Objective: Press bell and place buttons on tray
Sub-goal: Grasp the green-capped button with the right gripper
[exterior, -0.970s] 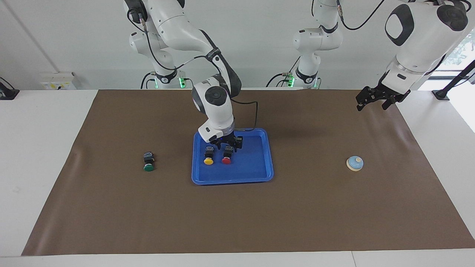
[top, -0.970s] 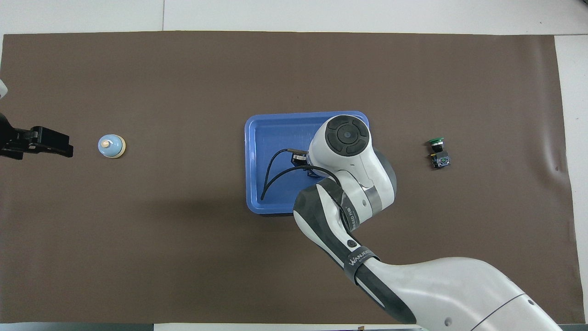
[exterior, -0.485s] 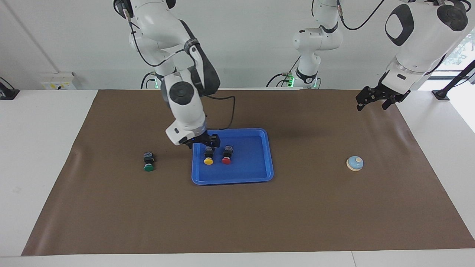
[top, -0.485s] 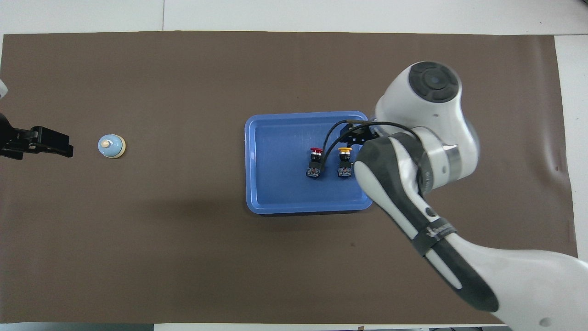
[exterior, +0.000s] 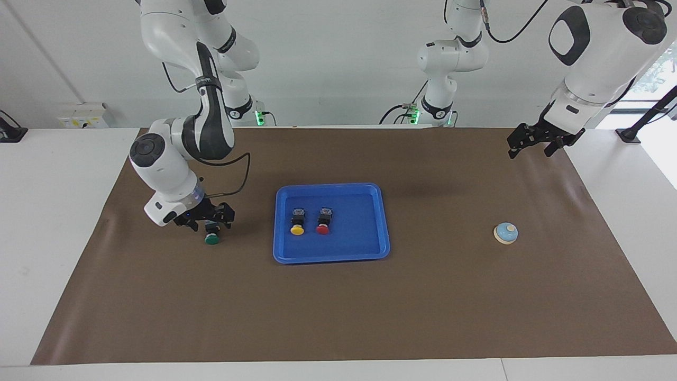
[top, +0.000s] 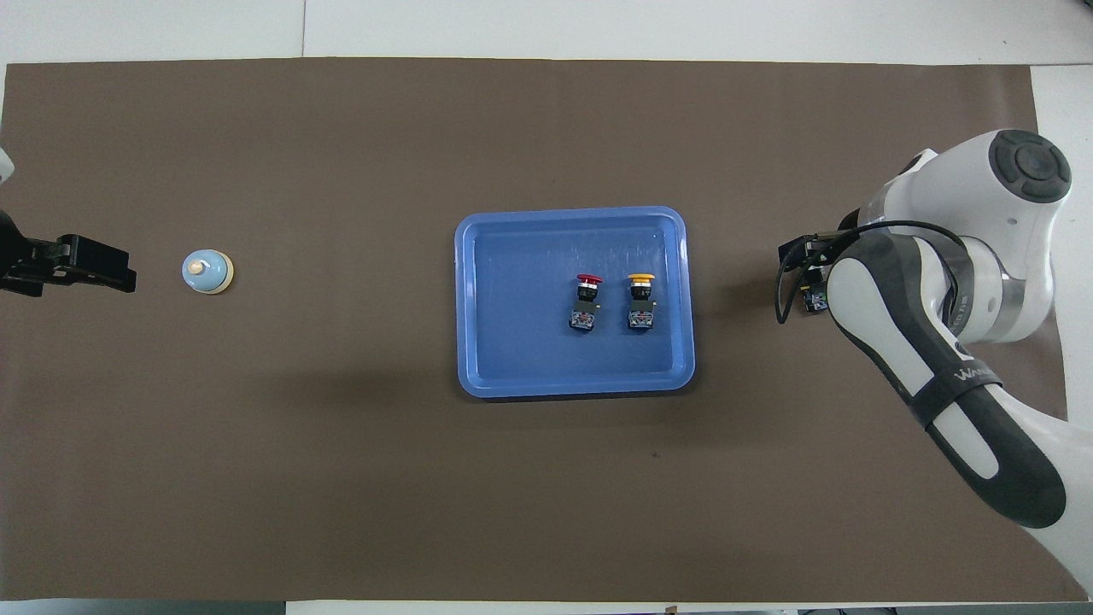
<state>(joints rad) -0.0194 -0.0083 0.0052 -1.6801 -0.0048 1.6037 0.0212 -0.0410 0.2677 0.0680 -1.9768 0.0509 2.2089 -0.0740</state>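
Note:
The blue tray [exterior: 365,246] lies mid-table and holds the yellow button [exterior: 297,226] and the red button [exterior: 322,226] side by side; the overhead view shows the tray [top: 512,342], red button [top: 587,299] and yellow button [top: 640,299]. The green button [exterior: 212,238] lies on the mat toward the right arm's end. My right gripper [exterior: 210,221] is open, low over it, fingers either side of its black body. The bell [exterior: 505,233], also in the overhead view [top: 207,272], stands toward the left arm's end. My left gripper [exterior: 531,143] waits open, raised, near the bell.
A brown mat [exterior: 338,307] covers the white table. A small white box [exterior: 82,115] sits at the table's edge toward the right arm's end. A black stand foot [exterior: 629,135] sits near the left arm's end. In the overhead view the right arm [top: 939,342] hides most of the green button.
My right gripper left the tray, where the red button stays beside the yellow one, and swung toward the right arm's end to sit over the green button. The left arm has not moved.

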